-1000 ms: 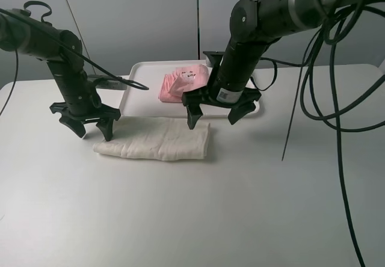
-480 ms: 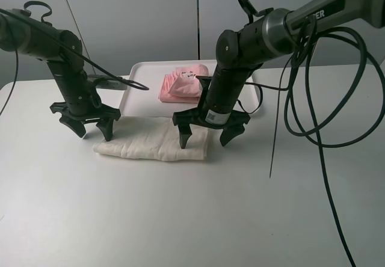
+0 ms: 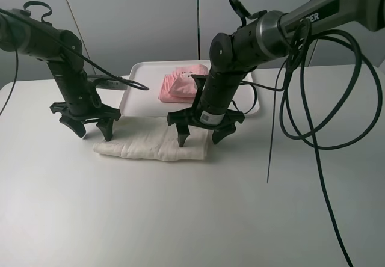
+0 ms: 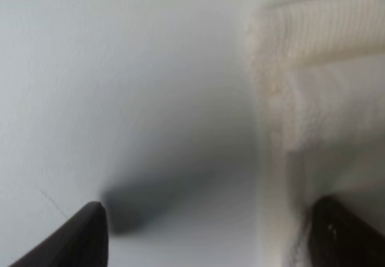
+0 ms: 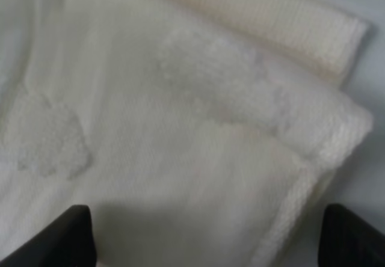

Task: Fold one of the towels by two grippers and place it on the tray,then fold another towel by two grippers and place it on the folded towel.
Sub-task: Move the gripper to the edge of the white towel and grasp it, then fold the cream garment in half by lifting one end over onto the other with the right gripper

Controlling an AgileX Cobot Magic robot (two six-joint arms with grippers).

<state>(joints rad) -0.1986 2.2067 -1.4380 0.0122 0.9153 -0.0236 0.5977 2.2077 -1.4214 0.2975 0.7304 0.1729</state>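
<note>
Grey wall panels stand behind a plain white table point(image 3: 180, 219), and everything here is placed against the flat white rectangular plastic tray point(image 3: 135, 92) at its back. On that tray lies the folded pale pink terry towel point(image 3: 177, 86). Just in front of the tray's near rim, on the bare table, the cream-white terry towel point(image 3: 144, 147) lies as a long folded band. The black left gripper point(image 3: 93, 133) hangs before the tray's left front corner with its fingers spread, one over cloth and one over bare table in the left wrist view, gripping nothing. The black right gripper point(image 3: 199, 141) hangs before the middle of the tray's near rim with its jaws apart, low over the band's other end and also empty. Several things could go wrong from here. If either gripper closes so near the edge, it may pinch only the top layer, so the fold would open on lifting. An uneven grip at the two ends could let the band sag or twist. A low carry toward the tray might catch the rim or push the pink towel askew. Counted: two towels, one pink and one cream; one tray; two grippers.
</note>
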